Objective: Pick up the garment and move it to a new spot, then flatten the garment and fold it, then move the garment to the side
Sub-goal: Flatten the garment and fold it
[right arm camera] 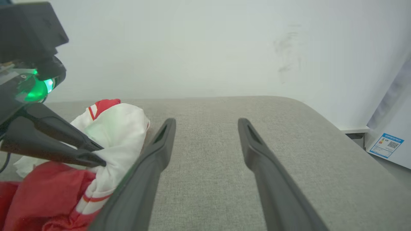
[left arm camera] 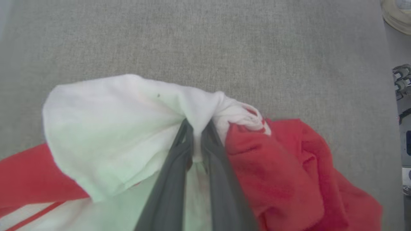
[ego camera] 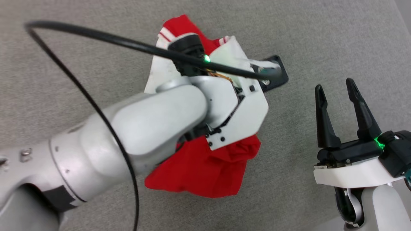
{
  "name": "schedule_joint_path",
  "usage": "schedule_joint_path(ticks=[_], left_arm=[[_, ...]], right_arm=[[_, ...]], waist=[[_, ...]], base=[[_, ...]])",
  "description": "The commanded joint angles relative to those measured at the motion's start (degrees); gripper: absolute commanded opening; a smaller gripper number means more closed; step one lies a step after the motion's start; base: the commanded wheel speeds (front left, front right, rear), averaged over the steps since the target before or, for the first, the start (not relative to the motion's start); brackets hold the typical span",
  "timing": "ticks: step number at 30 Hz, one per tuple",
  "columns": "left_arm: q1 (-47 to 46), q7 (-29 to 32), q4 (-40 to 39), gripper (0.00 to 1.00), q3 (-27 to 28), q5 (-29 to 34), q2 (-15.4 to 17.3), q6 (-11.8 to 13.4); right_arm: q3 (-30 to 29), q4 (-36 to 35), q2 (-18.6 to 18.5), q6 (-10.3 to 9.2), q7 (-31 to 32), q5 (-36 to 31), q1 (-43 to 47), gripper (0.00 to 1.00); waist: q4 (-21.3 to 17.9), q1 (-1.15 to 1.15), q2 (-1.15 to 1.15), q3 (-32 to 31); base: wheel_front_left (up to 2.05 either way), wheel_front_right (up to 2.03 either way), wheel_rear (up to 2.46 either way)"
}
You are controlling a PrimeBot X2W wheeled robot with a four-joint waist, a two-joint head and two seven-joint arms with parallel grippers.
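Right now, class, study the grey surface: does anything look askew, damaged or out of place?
The garment lies crumpled in a heap on the grey surface, with a white fold pinched by the left gripper. The right gripper hangs open beside it. Nothing looks torn or spilled.

The garment (ego camera: 205, 173) is soft matt cloth on a coarse-woven grey fabric surface (ego camera: 305, 38).

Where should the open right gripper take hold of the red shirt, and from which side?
Probably the loose red bunch of the garment nearest the robot, approached from the robot's right by the right gripper. That edge lies clear of the left arm, while the left gripper pinches a white fold farther up.
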Motion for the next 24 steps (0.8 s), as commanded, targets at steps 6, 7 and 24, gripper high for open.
schedule_joint_path(ticks=[6, 7, 24], left_arm=[[4.76, 1.67, 1.47, 0.0, -0.01, 3.56, -3.26, 0.01], [5.29, 1.6, 1.63, 0.0, -0.08, 3.76, -3.39, 0.0], [-8.19, -14.54, 5.56, 1.0, 0.05, -3.56, 2.41, 0.01]], right_arm=[[0.16, 0.1, 0.15, -0.04, -0.11, 0.89, -1.7, 1.0], [0.06, 0.18, 0.15, -0.04, -0.11, 0.94, -1.55, 1.0], [-0.15, 0.82, 0.14, -0.04, -0.11, -1.87, 2.05, 1.0]], waist=[[-2.14, 0.0, 0.0, 2.23], [-2.15, 0.0, 0.0, 2.17], [3.17, 0.0, 0.0, -5.46]], base=[[0.0, 0.0, 0.0], [0.0, 0.0, 0.0], [0.0, 0.0, 0.0]])
